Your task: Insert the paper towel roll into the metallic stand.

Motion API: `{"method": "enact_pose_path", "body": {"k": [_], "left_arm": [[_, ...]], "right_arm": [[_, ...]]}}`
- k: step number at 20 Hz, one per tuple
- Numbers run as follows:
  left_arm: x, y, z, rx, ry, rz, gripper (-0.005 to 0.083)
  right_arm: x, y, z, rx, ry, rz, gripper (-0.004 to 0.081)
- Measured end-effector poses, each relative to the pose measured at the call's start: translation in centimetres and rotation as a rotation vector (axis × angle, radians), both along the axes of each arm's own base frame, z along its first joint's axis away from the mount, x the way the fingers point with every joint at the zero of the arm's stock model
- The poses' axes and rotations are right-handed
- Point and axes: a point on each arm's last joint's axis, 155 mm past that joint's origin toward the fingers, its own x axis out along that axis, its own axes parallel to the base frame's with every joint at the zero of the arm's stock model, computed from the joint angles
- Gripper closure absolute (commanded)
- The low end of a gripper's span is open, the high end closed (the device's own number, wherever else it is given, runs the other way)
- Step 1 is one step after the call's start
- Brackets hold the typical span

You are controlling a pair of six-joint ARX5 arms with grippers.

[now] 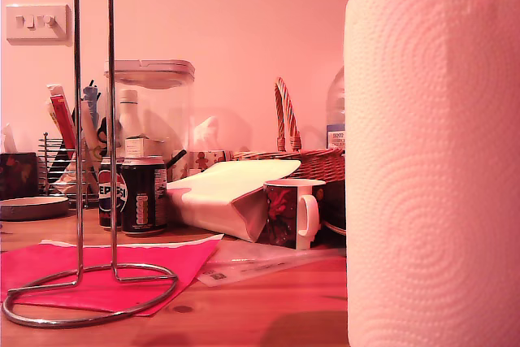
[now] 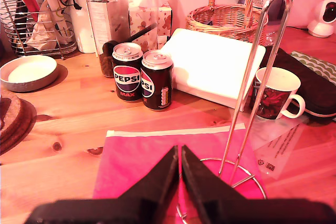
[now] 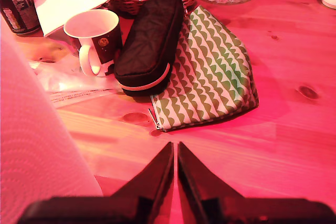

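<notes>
The paper towel roll (image 1: 435,160) stands upright on the wooden table at the exterior view's right, white with embossed dotted circles; its side also fills an edge of the second wrist view (image 3: 37,150). The metallic stand (image 1: 93,119), a thin chrome hairpin loop on a round wire ring, rises at the exterior view's left on a pink sheet. My first gripper (image 2: 180,153) is shut and empty above the pink sheet, just short of the metallic stand (image 2: 257,82). My second gripper (image 3: 175,150) is shut and empty over bare wood beside the roll. No gripper shows in the exterior view.
Two Pepsi cans (image 2: 142,77), a white mug (image 2: 275,95), a white folded pack (image 2: 212,66), a wicker basket (image 2: 226,19), a utensil rack (image 2: 34,24) and a small dish (image 2: 26,72) stand behind the stand. A black case (image 3: 149,43) and a green patterned pouch (image 3: 210,72) lie ahead of my second gripper.
</notes>
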Motion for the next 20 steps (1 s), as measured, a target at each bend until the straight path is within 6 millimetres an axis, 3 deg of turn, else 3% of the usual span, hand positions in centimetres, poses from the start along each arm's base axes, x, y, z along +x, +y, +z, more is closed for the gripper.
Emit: {"method": "enact_pose_path", "body": {"k": [1,3,4,8,11,15,17,20], "left_arm": [[-0.1,-0.9,0.5,-0.02,-0.017,-0.047,0.0795],[0.1,-2.3,4.3,-0.062,-0.165,-0.12,0.0795],[0.0,-2.4,4.9,-0.066,-0.185,-0.126,0.0795],[-0.6,-3.6,4.7,-0.081,-0.171,-0.2,0.0795],[-2.3,-6.0,4.8,-0.112,-0.161,-0.357,0.0794],[-4.8,-8.5,3.4,-0.118,-0.099,-0.538,0.0794],[-6.2,-9.4,2.9,-0.112,-0.078,-0.624,0.0795],[-7.5,-10.4,3.0,-0.122,-0.082,-0.709,0.0794]], "right_arm": [[0.2,0.1,0.5,0.006,-0.021,0.001,0.0781],[1.1,0.3,3.0,0.035,-0.122,0.001,0.0781],[1.2,0.4,3.1,0.036,-0.125,0.001,0.0781],[1.0,0.9,3.1,0.049,-0.123,0.031,0.0781],[0.7,2.7,4.3,0.141,-0.142,0.105,0.0781],[-0.4,4.1,3.6,0.221,-0.042,0.149,0.078],[-0.8,4.5,5.4,0.219,-0.023,0.169,0.0775],[-1.5,5.1,10.4,0.22,-0.047,0.209,0.0775]]}}
